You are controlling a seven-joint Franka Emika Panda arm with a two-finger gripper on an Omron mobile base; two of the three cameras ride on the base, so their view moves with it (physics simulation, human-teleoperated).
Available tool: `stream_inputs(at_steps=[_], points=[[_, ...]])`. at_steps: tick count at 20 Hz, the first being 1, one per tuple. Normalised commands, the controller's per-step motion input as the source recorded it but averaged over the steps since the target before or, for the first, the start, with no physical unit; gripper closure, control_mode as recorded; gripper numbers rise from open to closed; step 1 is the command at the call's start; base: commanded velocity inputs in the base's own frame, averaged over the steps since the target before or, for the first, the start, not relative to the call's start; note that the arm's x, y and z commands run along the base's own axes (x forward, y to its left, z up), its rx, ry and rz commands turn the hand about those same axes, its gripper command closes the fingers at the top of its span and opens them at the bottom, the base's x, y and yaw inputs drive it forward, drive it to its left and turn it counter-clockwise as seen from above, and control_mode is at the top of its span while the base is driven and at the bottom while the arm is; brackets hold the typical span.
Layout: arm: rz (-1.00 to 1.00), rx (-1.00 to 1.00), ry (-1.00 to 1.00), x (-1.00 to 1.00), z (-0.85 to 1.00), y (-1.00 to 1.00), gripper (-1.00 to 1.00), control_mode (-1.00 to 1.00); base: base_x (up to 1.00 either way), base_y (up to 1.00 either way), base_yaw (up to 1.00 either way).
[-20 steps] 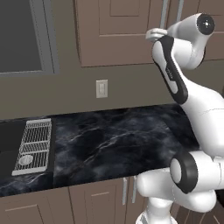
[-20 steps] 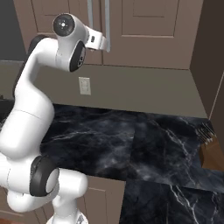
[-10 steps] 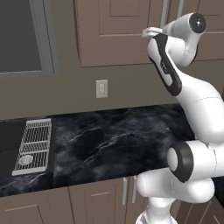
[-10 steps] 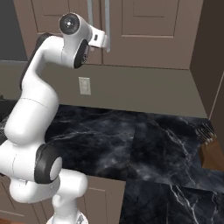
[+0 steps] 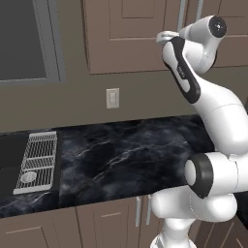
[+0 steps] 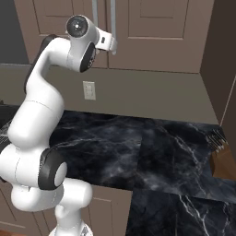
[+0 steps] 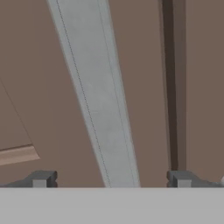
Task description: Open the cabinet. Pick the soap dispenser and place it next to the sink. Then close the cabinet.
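- End effector (image 7: 109,178) is raised to the cabinet (image 5: 131,34) front, its two dark fingertips (image 7: 41,179) standing wide apart with the silver bar handle (image 7: 98,96) running up between them; nothing is gripped.
- In the hand view the handle slants across the taupe door, and the dark seam between the two doors lies just to one side of it. The tips look set to either side of the bar, though I cannot tell whether they touch it.
- Both doors are shut in the base views, so the soap dispenser is presumably behind them; I cannot tell where inside.
- The sink (image 5: 12,160) sits at the left end of the dark marble worktop (image 5: 126,150), with its pale metal grid rack (image 5: 38,162) lying along the basin's right side. A wall switch plate (image 5: 112,98) is on the backsplash above the middle of the worktop.
- My judgement: the step in hand is the first one, opening the cabinet, and the arm is at the point of taking hold of the handle.
- The next move calls for closing the fingers squarely on the bar, then pulling outward along the door's arc so the grip does not slip off.
- Picking the dispenser, setting it beside the sink and closing the doors all remain to be done.
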Motion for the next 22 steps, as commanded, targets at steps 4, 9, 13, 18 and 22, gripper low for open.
stream_inputs(at_steps=[4, 9, 13, 18, 22], points=[[0.02, 0.0, -0.03, 0.18, -0.17, 0.0, -1.0, -1.0, 0.0, 0.0, 0.0], [0.0, 0.0, 0.0, 0.0, 0.0, 0.0, -1.0, -1.0, 0.0, 0.0, 0.0], [0.0, 0.0, 0.0, 0.0, 0.0, 0.0, 1.0, -1.0, 0.0, 0.0, 0.0], [0.0, 0.0, 0.0, 0.0, 0.0, 0.0, 1.0, -1.0, 0.0, 0.0, 0.0], [0.0, 0.0, 0.0, 0.0, 0.0, 0.0, 1.0, -1.0, 0.0, 0.0, 0.0]])
